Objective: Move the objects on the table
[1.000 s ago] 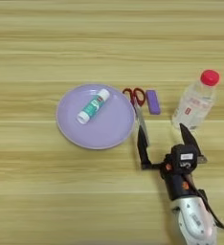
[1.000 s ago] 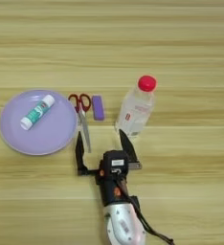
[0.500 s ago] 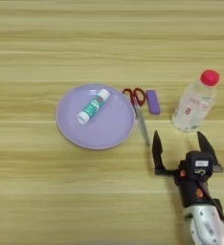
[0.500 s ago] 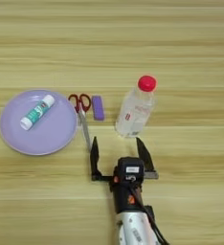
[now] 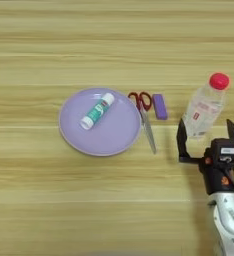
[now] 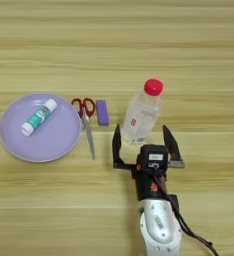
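1. The right gripper (image 6: pixel 144 137) has its black fingers spread wide, flanking the base of the clear bottle (image 6: pixel 141 114) without gripping it.
2. Glue stick (image 5: pixel 97 110) lies on the lilac plate (image 5: pixel 116 140), mid-table (image 5: pixel 49 210).
3. Scissors (image 5: pixel 143 116) and purple block (image 5: pixel 159 106) sit between plate and bottle.

silver forearm (image 6: pixel 159 230) cut off below
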